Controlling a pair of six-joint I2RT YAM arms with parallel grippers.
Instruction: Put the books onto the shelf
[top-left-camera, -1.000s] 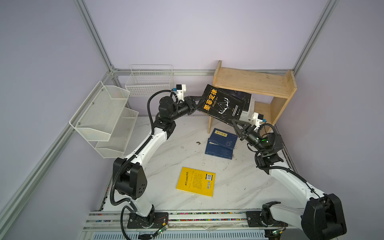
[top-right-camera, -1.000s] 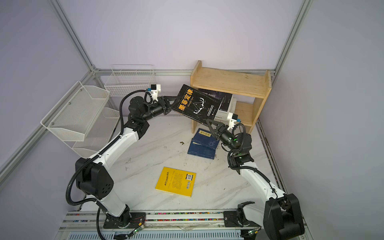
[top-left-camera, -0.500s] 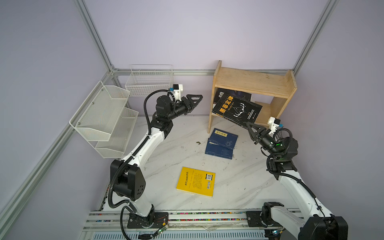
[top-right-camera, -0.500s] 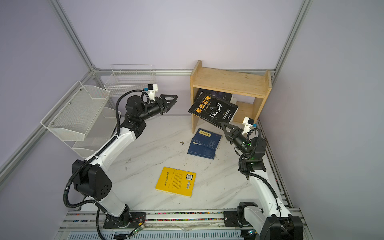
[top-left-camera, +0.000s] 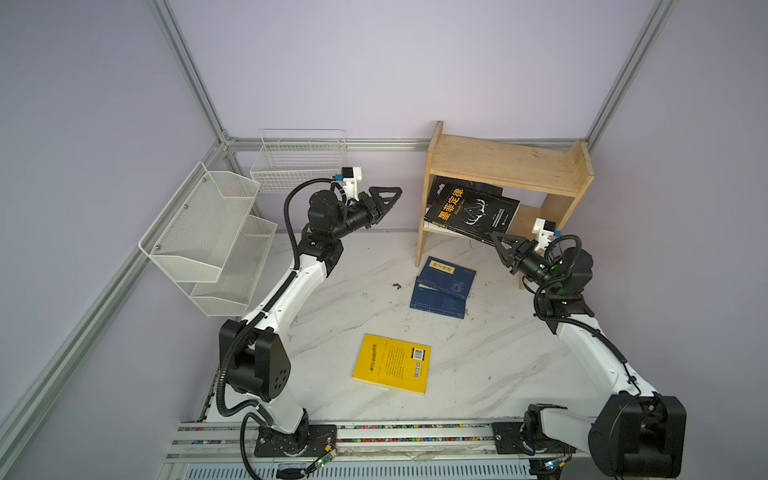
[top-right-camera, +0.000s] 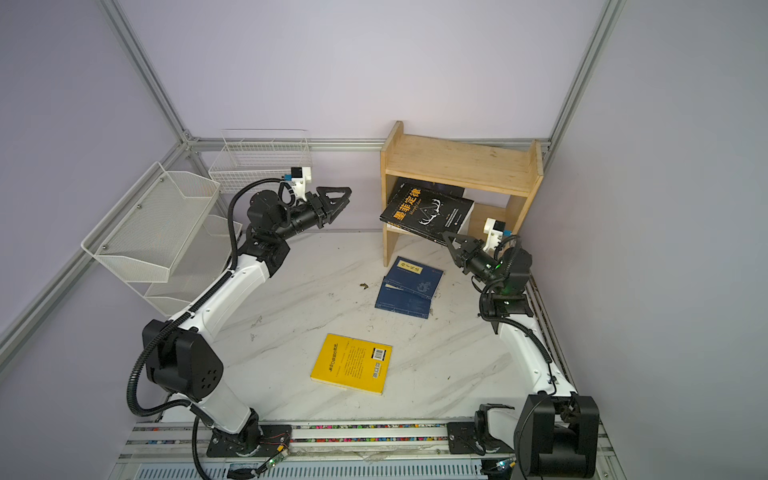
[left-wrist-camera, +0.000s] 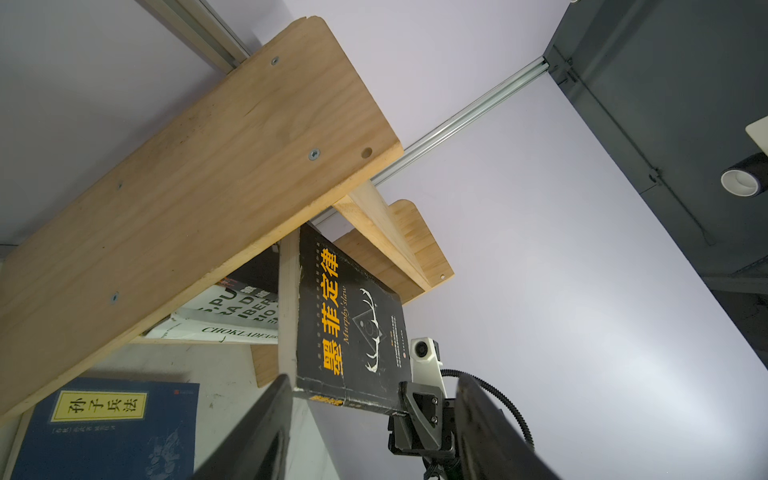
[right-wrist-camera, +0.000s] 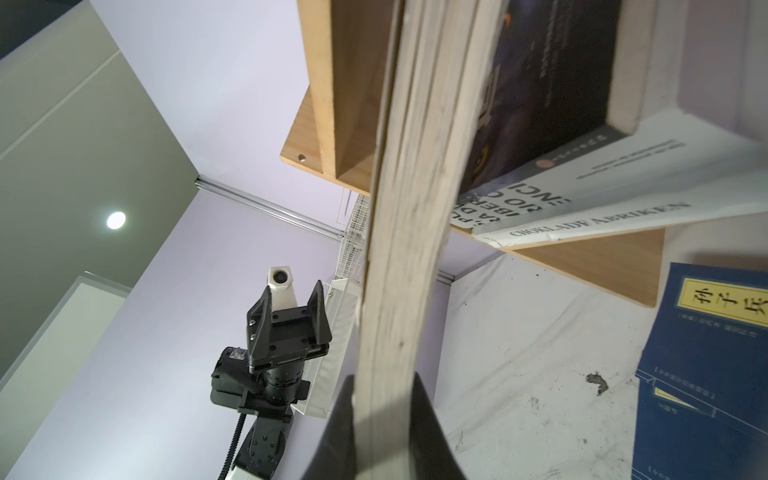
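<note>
At lower tier of shelf (top-left-camera: 498, 160), black book (top-left-camera: 471, 210) tilts, corner pinched in right claw (top-left-camera: 496, 240); left claw (top-left-camera: 392, 201) spread, well apart.

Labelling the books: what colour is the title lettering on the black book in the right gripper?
Orange-yellow on the black book, clearest in the left wrist view.

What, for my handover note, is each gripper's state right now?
Left gripper: open, holding nothing.
Right gripper: closed on the black book.
</note>
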